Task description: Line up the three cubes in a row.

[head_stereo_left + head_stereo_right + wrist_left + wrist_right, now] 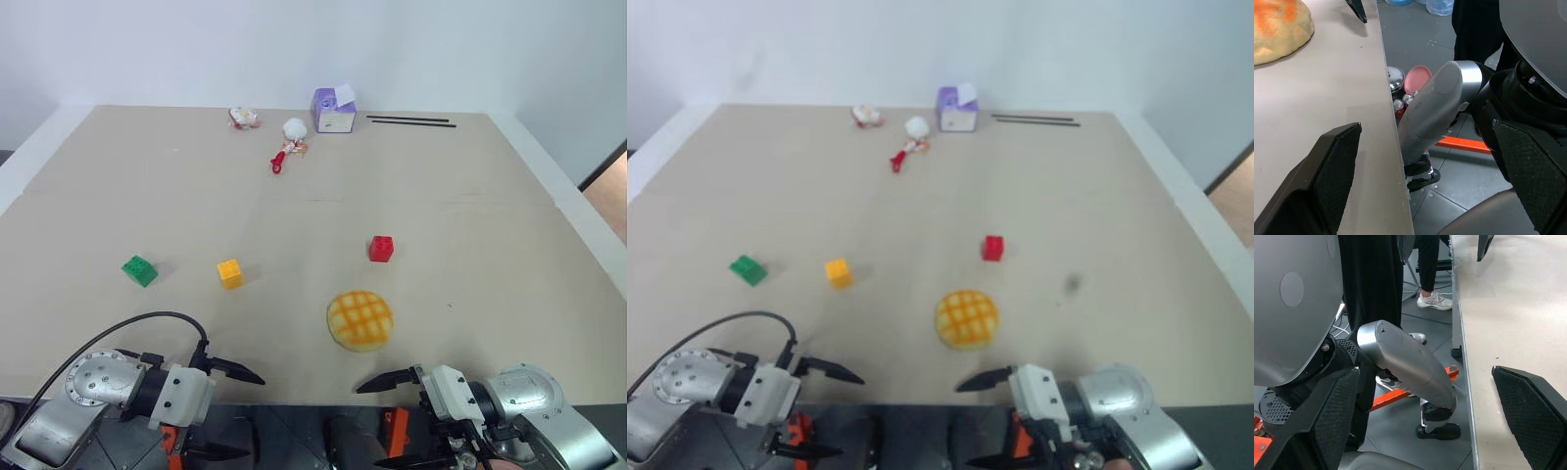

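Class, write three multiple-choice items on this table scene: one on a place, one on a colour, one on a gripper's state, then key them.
1. Which cube sits nearest the bun?
A. green
B. red
C. yellow-orange

2. What colour is the box at the far edge of the table?
A. purple and white
B. black
C. green

3. How do both grippers stand?
A. shut on a cube
B. shut and empty
C. open and empty

Key:
1 B, the red cube lies just beyond the bun, while the yellow-orange cube and green cube lie farther left.
2 A, its sides are purple with a white top.
3 C, the left gripper and right gripper show spread fingers at the near edge, nothing between them.
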Robot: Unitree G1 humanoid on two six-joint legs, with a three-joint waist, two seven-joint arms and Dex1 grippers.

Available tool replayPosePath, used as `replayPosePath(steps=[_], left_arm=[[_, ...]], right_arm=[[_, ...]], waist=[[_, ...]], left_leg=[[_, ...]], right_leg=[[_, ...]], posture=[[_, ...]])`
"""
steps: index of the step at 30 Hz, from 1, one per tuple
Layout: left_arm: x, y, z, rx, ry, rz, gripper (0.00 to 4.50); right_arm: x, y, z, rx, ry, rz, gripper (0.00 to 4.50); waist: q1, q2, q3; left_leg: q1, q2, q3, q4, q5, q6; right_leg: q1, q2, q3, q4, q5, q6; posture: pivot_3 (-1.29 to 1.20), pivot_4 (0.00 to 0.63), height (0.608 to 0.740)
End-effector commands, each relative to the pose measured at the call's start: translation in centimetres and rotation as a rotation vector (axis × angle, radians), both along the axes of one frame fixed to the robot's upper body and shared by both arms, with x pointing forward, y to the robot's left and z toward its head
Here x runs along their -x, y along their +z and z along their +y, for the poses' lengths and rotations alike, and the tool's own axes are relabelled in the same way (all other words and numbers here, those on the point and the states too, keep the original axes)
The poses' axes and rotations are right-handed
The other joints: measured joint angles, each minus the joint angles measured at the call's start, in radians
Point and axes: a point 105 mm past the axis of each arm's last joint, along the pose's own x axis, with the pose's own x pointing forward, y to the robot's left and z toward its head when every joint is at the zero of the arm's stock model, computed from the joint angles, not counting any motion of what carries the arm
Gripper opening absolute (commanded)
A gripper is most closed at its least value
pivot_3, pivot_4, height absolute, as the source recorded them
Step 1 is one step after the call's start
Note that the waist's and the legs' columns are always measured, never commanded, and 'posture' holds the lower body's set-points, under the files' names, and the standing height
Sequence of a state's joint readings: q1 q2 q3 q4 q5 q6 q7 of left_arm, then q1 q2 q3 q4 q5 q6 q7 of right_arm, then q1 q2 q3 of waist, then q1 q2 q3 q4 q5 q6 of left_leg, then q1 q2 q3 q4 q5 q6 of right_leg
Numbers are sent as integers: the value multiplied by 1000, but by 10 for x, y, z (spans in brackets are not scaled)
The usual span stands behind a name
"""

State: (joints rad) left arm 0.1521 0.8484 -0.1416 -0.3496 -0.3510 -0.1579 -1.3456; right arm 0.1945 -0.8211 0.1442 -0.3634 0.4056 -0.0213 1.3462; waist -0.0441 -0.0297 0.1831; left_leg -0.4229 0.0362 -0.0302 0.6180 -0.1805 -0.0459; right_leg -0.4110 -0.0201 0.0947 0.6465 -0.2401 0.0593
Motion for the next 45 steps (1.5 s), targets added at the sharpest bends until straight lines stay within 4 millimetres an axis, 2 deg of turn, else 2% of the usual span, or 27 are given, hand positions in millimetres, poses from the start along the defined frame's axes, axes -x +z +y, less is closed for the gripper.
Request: replayPosePath(steps=[1, 16, 21, 24, 26, 29, 31, 33, 37, 41, 45], left_arm=[[3, 4, -3, 16, -32, -38, 4449], [5, 12, -8, 28, -70, -41, 4449], [-2, 16, -3, 39, -39, -20, 4449], [-18, 28, 3, 70, 48, -4, 4449], [-41, 43, 5, 117, 139, -51, 4449], [-78, 74, -3, 255, 283, -83, 4449], [-88, 88, -11, 318, 321, -104, 4449], [-88, 92, -18, 351, 328, -97, 4449], [-78, 83, -31, 367, 296, -79, 4449], [-77, 79, -42, 383, 278, -57, 4449], [-82, 79, -47, 395, 283, -57, 4500]], right_arm=[[2, 0, -1, -10, 12, -20, 4500], [3, 0, -3, -19, 25, -1, 4500], [3, 4, -4, -28, 28, 6, 4500], [-2, 22, -3, -97, -21, 17, 4500], [-20, 47, -2, -160, -106, -15, 4500], [-50, 76, -4, -185, -247, -69, 4500], [-70, 84, -8, -168, -362, -71, 4500], [-86, 87, -10, -152, -461, -83, 4500], [-101, 77, -3, -71, -547, -70, 4500], [-104, 54, 4, 42, -562, -27, 4500], [-106, 40, 3, 89, -582, 15, 3324]], waist=[[0, 0, 0], [0, 0, 0], [0, 0, 0], [0, 0, 0], [0, 0, 0], [0, 0, 0], [0, -2, -1], [-1, -2, -1], [-3, -2, -1], [0, -2, -1], [0, -2, -1]], left_leg=[[0, 0, 0, 0, 0, 0], [1, 0, 0, 2, 0, 0], [1, 0, 0, 3, 0, 0], [1, 0, 0, 4, 0, 0], [1, 1, 0, 5, 0, 0], [1, 1, 0, 9, 1, 2], [0, 1, 0, 10, 3, 3], [0, 0, 0, 11, 3, 3], [-1, 0, 1, 7, 3, 3], [0, 0, -1, 3, 2, 4], [-1, 0, -1, 5, 2, 4]], right_leg=[[0, 0, 0, 0, 0, 0], [2, 0, 1, 1, 0, 1], [2, 0, 1, 2, 1, 1], [2, 0, 1, 2, 1, 1], [3, 1, 0, 3, 1, 1], [3, 1, 0, 4, 3, 2], [4, 1, 1, 4, 4, 3], [5, 1, 1, 4, 4, 4], [3, 2, 4, 4, 5, 5], [3, 5, 4, 4, 4, 6], [3, 5, 4, 4, 3, 5]], posture=[[0, 150, 740], [0, 150, 740], [0, 150, 740], [0, 150, 740], [0, 150, 740], [0, 150, 740], [0, 150, 740], [0, 150, 740], [0, 150, 740], [0, 150, 740], [0, 150, 740]])
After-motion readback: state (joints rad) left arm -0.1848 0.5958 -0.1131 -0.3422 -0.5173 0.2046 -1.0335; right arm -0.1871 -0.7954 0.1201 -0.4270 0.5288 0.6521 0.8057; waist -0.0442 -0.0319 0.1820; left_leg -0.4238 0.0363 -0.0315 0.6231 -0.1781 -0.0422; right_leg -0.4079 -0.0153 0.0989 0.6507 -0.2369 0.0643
